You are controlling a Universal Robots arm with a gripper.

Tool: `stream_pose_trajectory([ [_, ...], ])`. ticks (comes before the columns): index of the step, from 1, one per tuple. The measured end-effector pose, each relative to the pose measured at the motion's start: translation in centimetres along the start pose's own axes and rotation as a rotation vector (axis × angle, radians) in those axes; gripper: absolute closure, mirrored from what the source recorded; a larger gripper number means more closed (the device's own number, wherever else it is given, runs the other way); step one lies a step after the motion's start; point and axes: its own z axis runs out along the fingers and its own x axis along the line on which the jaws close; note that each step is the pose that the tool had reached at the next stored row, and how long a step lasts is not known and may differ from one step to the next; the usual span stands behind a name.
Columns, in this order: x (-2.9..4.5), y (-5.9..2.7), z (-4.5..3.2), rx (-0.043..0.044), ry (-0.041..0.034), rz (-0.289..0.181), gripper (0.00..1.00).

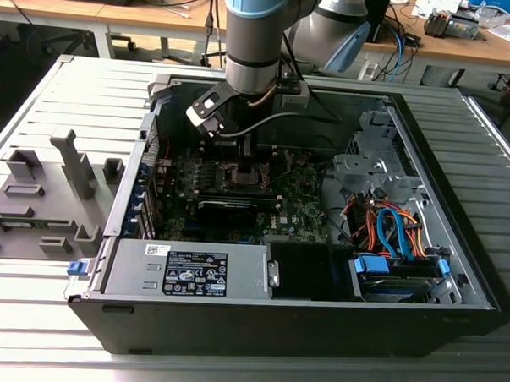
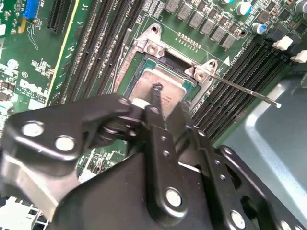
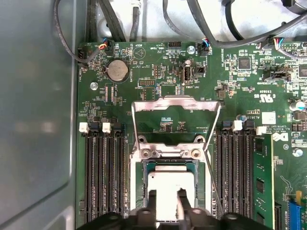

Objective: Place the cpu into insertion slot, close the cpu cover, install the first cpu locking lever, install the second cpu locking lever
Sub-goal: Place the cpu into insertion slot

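Hovering parted, empty jaws over silver-grey square cpu (image 3: 165, 184), six o'clock in exterior view, seated in black square insertion slot (image 3: 136, 187)

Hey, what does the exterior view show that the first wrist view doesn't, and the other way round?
Exterior view: the whole computer case, its power supply, the blue and orange cables, the robot arm, and a grey fixture on the exterior view's left.

First wrist view: the cpu cover open, the cpu lying in the insertion slot, and the tool, fingers apart, over it.

Both: the green motherboard.
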Motion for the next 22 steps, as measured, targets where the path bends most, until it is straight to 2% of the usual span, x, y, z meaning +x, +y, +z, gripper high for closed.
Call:
stream_pose_trajectory([
  [3, -0.19, 0.07, 0.00, 0.0029, 0.0000, 0.000, 0.89],
  [6, -0.51, 0.12, -0.24, 0.0044, -0.0003, 0.000, 0.89],
  [7, -0.51, 0.12, -0.59, 0.0043, -0.0001, 0.000, 0.89],
  [8, -0.51, 0.15, -1.29, 0.0043, 0.0000, 0.000, 0.89],
  [13, -0.52, 0.19, -3.09, 0.0042, 0.0000, 0.000, 0.89],
  [22, -0.54, 0.19, -3.22, 0.0042, -0.0001, 0.000, 0.89],
])
